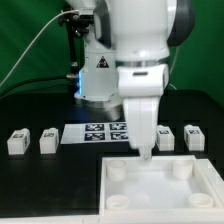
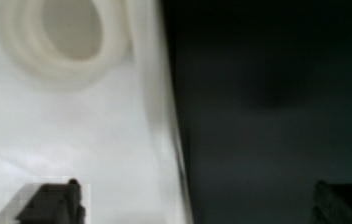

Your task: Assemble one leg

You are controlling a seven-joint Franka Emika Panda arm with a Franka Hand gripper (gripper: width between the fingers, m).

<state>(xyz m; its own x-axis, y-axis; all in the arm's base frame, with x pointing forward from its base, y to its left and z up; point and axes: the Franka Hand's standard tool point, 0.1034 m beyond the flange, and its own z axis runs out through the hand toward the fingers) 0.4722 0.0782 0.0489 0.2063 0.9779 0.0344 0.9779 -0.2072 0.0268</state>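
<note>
Four legs, small white posts with tags, lie on the black table: two at the exterior view's left and two at its right. My gripper hangs over the far edge of the large white tray, apart from all the legs. In the wrist view the gripper is open and empty, with one dark fingertip over the tray's white surface and the other over the black table. A round corner socket of the tray shows there. No leg shows in the wrist view.
The marker board lies flat between the two pairs of legs, just behind the tray. The arm's base stands behind it. The tray has round sockets at its corners.
</note>
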